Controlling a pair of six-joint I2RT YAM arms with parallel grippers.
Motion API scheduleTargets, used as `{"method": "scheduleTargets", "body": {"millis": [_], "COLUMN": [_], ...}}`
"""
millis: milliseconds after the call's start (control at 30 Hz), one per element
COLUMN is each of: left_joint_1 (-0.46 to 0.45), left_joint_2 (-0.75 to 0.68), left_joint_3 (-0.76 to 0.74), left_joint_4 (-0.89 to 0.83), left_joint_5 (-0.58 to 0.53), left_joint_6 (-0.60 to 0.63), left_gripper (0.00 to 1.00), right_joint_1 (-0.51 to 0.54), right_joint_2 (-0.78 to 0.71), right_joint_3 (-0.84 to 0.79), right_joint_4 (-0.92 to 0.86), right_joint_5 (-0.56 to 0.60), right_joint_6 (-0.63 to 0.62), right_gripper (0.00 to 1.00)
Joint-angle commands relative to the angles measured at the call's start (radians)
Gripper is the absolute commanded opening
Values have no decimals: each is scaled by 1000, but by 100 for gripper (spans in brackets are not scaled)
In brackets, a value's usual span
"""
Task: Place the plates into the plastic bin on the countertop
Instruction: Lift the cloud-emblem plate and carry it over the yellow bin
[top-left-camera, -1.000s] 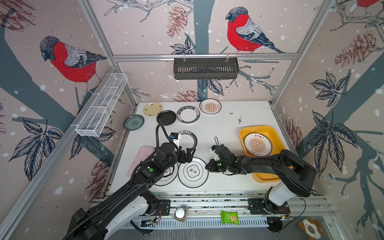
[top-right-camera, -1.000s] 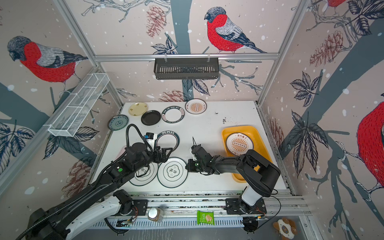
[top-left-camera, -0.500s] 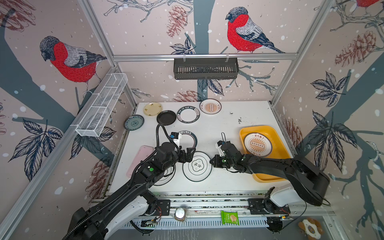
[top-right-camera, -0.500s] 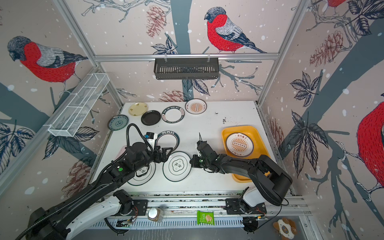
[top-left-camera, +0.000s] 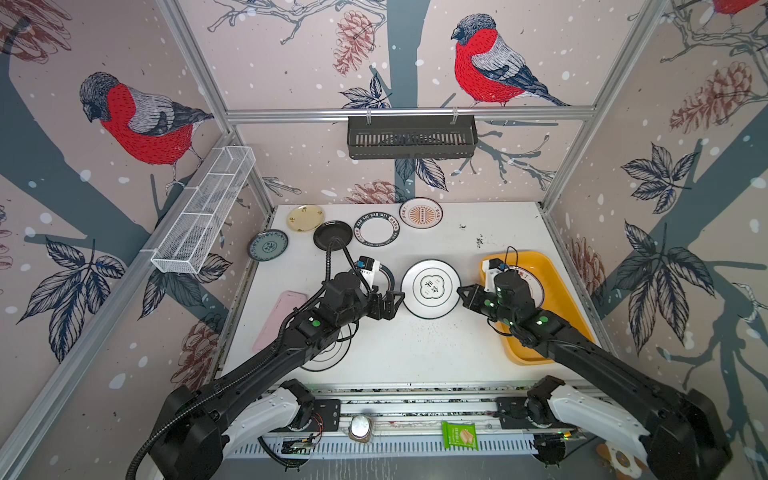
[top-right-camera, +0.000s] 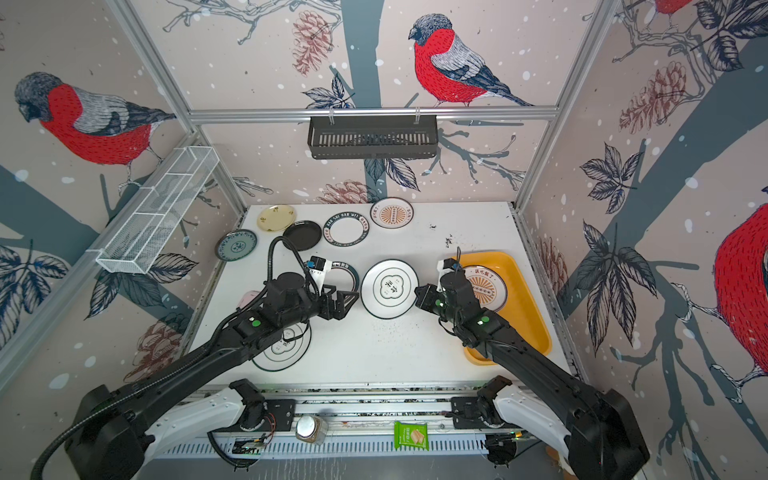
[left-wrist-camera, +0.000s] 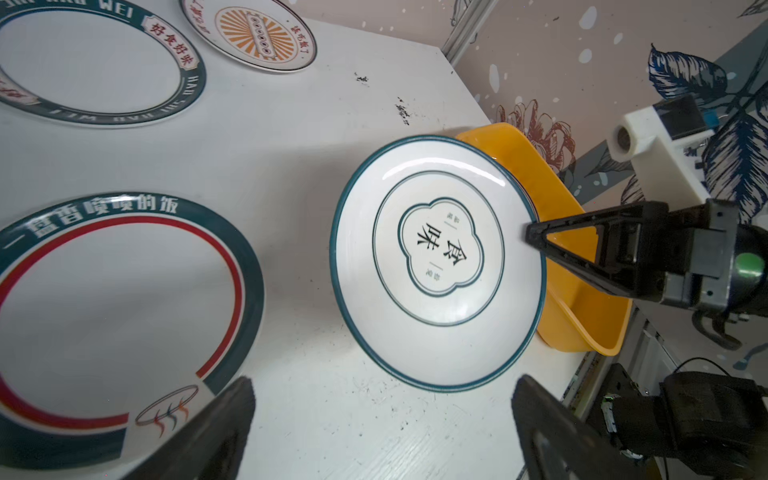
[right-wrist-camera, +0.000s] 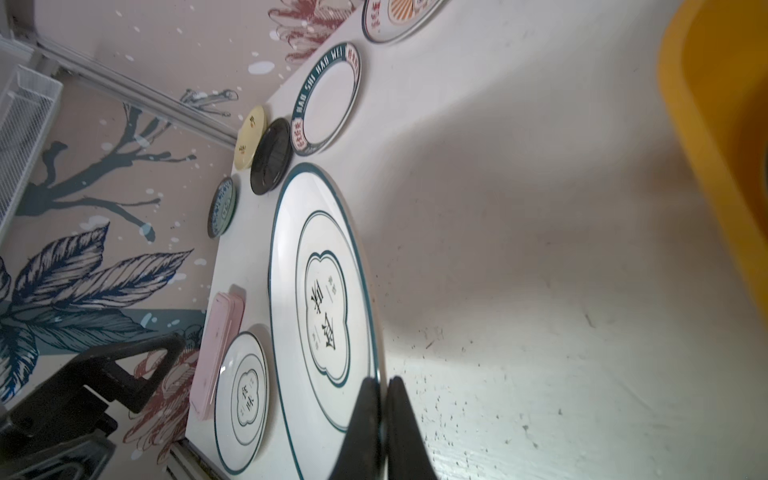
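Observation:
My right gripper (top-left-camera: 460, 291) (right-wrist-camera: 382, 386) is shut on the rim of a white plate with a black emblem (top-left-camera: 431, 289) (top-right-camera: 389, 288) (left-wrist-camera: 436, 262) (right-wrist-camera: 324, 299), held above the countertop (top-left-camera: 415, 353) just left of the plastic bin (top-left-camera: 561, 316) (left-wrist-camera: 573, 299). An orange sunburst plate (top-right-camera: 486, 289) lies in the bin, partly hidden by the right arm. My left gripper (top-left-camera: 395, 301) (left-wrist-camera: 382, 415) stands open and empty left of the held plate. Under the left arm lies a second emblem plate (top-right-camera: 282, 347) and a green-rimmed plate (left-wrist-camera: 104, 307).
Along the back lie a cream-yellow plate (top-left-camera: 305, 217), a black plate (top-left-camera: 332, 235), a blue-grey plate (top-left-camera: 268, 244), a green lettered plate (top-left-camera: 377, 229) and a sunburst plate (top-left-camera: 421, 212). A pink box (top-left-camera: 278, 320) sits at the left edge.
The right gripper has carried the emblem plate from the front middle up and to the right, toward the bin. The left arm has moved slightly to the right.

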Motion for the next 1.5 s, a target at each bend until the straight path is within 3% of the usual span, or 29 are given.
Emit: {"method": "scheduleTargets", "body": {"millis": [0,500,900,1300,1467], "left_joint_1": [-3,-64,-120,-135,-136], "left_joint_2": [62,422,686,822,846], "left_joint_3": [46,354,584,704,739], "left_joint_4": [101,196,110,75,45], "left_joint_5": [99,205,311,340,319], "left_joint_6": [60,196,278,282,289], "left_gripper": [97,97,97,97,97], "right_joint_1": [-63,-486,-693,-930,-990], "right_joint_2": [-59,-70,-149,-185,-175], "right_joint_3": [5,97,18,-98,-135], "right_joint_4": [8,-66,-120,-142,-106], "right_joint_5": [18,-142,-201,-298,-289], "right_joint_6": [10,12,11,-22,-35], "right_gripper": [1,1,1,1,1]}}
